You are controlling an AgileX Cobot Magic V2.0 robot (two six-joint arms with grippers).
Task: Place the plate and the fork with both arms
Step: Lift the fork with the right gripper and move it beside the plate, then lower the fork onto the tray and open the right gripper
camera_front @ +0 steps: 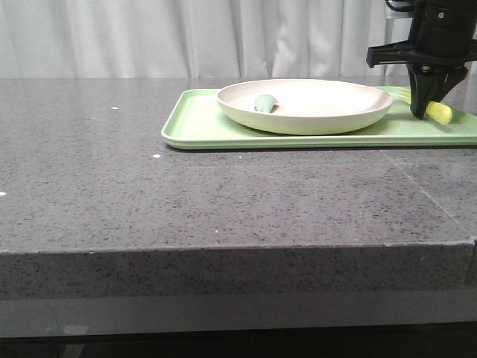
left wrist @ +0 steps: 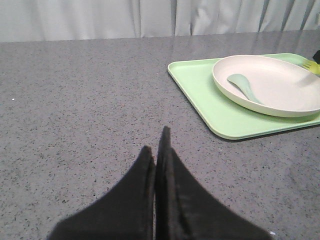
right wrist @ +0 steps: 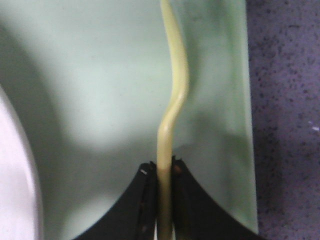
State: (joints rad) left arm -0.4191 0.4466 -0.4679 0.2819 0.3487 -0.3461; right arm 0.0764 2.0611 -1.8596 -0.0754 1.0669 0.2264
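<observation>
The cream plate (camera_front: 305, 106) (left wrist: 272, 84) rests on a light-green tray (camera_front: 209, 127) (left wrist: 200, 90) at the far right of the table. A small grey-green utensil piece (camera_front: 265, 103) (left wrist: 243, 86) lies inside it. The pale-yellow fork (camera_front: 440, 112) (right wrist: 174, 95) lies over the tray just right of the plate; its tines (left wrist: 311, 65) show by the plate's rim. My right gripper (camera_front: 422, 112) (right wrist: 164, 167) is shut on the fork's handle, fingers pointing down. My left gripper (left wrist: 156, 145) is shut with nothing in it, high over bare table well left of the tray.
Speckled grey stone table (camera_front: 149, 194) with its front edge near the camera. Pale curtain (camera_front: 186, 37) behind. The tray's right rim (right wrist: 247, 125) lies close beside the fork, with table beyond it.
</observation>
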